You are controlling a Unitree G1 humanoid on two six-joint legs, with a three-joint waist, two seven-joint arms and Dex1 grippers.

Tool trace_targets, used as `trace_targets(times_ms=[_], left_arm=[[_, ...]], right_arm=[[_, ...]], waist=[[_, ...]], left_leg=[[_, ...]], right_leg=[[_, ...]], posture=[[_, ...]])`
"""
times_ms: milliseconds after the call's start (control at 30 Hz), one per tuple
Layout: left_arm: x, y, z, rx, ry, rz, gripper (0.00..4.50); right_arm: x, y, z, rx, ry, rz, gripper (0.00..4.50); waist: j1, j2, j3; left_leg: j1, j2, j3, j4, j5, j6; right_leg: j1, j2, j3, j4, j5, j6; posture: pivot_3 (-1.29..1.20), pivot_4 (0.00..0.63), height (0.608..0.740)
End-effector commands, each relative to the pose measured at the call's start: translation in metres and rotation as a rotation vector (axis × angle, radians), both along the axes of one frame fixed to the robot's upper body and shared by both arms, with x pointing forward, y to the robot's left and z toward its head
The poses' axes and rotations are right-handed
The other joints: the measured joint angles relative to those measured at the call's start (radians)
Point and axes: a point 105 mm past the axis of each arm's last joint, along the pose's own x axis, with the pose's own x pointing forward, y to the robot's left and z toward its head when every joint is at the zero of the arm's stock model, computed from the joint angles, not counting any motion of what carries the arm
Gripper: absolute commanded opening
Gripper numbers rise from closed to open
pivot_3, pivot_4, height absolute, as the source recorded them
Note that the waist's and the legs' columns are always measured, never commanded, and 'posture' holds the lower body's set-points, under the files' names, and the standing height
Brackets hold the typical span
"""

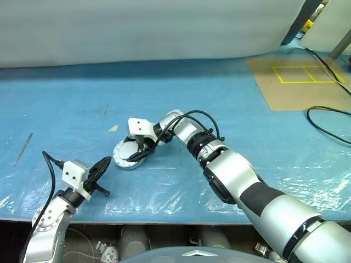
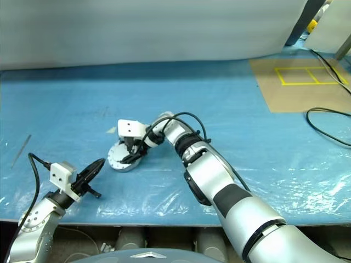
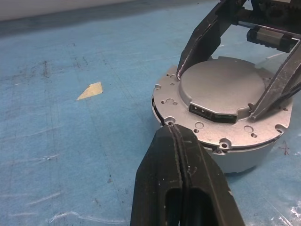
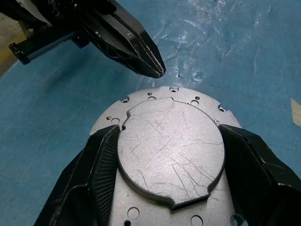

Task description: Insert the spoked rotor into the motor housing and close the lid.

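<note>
The motor housing stands on the blue table, a short silver cup. The lid lies flat on its top: a holed flange with a raised round plate and a small connector. My right gripper reaches down onto it from the right. Its fingers press against opposite sides of the raised plate, shut on the lid. My left gripper is shut with nothing in it. It lies level, its tip just short of the flange's near-left rim. The spoked rotor is hidden.
A small tan scrap lies just behind and left of the housing. A thin rod lies far left. Cardboard with yellow tape and a black cable are at the back right. The table's front edge runs close below the arms.
</note>
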Motion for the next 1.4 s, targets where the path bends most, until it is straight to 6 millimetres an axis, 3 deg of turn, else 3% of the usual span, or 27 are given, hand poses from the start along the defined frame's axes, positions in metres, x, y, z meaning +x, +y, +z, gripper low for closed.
trace_targets(times_ms=[33,600,1000,1400], left_arm=[[0.000,0.002,0.007,0.022,-0.029,-0.002,0.00],[0.000,-0.001,0.010,0.022,-0.030,-0.001,0.00],[0.000,-0.001,0.009,0.021,-0.027,0.000,0.00],[0.000,-0.001,0.008,0.021,-0.023,-0.002,0.00]], right_arm=[[-0.018,0.000,-0.032,-0.114,0.034,0.051,2.97],[-0.022,-0.021,-0.045,-0.221,0.081,0.103,2.97],[-0.021,-0.022,-0.047,-0.227,0.088,0.090,2.97],[-0.014,-0.003,-0.043,-0.103,0.098,-0.064,2.97]], waist=[[0.000,0.001,0.000],[0.000,0.003,-0.001],[0.000,0.007,-0.004],[0.000,0.009,-0.003]], left_leg=[[0.000,0.000,0.000,0.000,0.000,0.000],[0.000,-0.001,0.001,-0.001,0.000,0.000],[0.001,-0.001,0.001,-0.001,0.000,0.000],[0.005,0.000,0.001,-0.002,0.000,0.000]], right_leg=[[0.000,0.000,0.000,0.000,0.000,0.000],[0.000,0.000,0.001,-0.002,0.000,-0.001],[0.001,-0.001,0.001,-0.002,-0.001,-0.001],[0.004,0.000,0.001,-0.001,-0.001,-0.001]], posture=[[0.00,0.150,0.740],[0.00,0.150,0.740],[0.00,0.150,0.740],[0.00,0.150,0.740]])
